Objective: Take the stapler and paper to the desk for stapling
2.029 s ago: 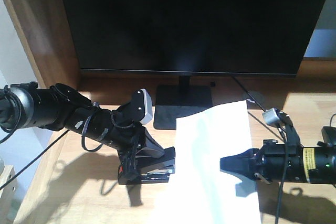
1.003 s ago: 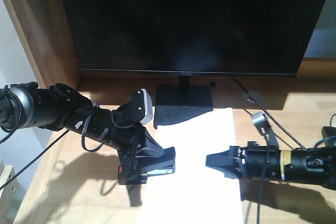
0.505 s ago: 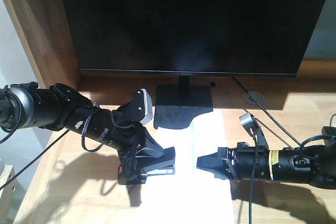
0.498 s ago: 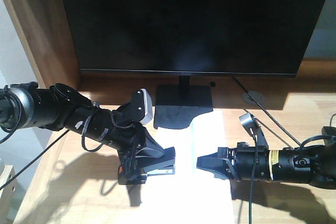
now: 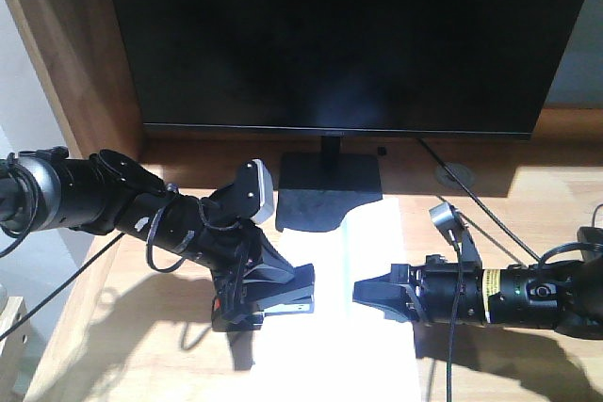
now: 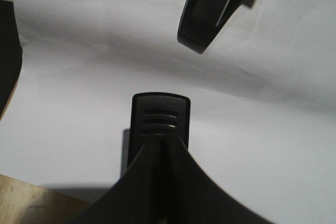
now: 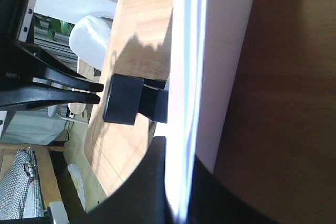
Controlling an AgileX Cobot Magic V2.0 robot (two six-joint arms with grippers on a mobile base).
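Against the black monitor [image 5: 330,40] that fills the back of the scene, my two arms meet over the desk [image 5: 141,345], the largest bare surface below it. The paper [image 5: 363,327] lies in front of the monitor's stand [image 5: 330,185], its near portion flat, its far edge lifted. My right gripper [image 5: 363,294], below and right of the stand, pinches the sheet edge-on; the wrist view shows the white edge clamped between my pads. My left gripper [image 5: 247,298], below and left of the stand, is closed on the stapler [image 5: 278,300], whose mouth sits at the paper's left border.

To staple well, I judge the sheet's edge should slide fully into the stapler's throat before any press, with my right arm keeping the paper taut and level so it does not buckle or skew.

No containers appear anywhere beneath the monitor, so nothing is held in any.
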